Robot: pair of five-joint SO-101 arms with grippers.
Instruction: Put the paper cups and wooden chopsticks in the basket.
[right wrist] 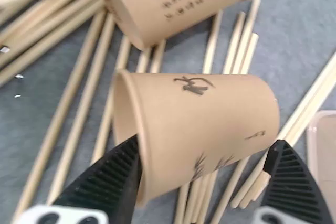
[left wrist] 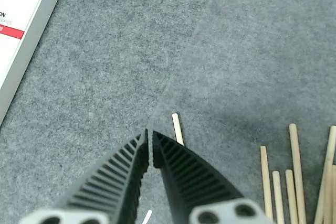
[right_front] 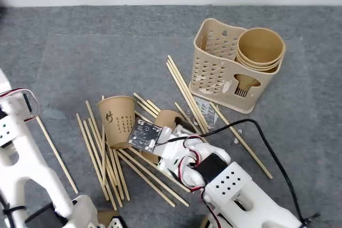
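Grey mat, strewn with wooden chopsticks. Nearest you, your left gripper is pressed closed on nothing, above bare mat. Your right gripper is the one at the work: its jaws are spread either side of a tipped paper cup, whose long axis runs from jaw to jaw. Beyond, another cup lies on its side. Farthest, the basket holds stacked cups.

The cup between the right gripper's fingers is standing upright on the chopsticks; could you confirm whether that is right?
Not quite: the cup is lying on its side, not standing upright, with its open mouth facing sideways. It does sit between the right gripper's fingers, on top of the chopsticks. The right wrist view shows this.
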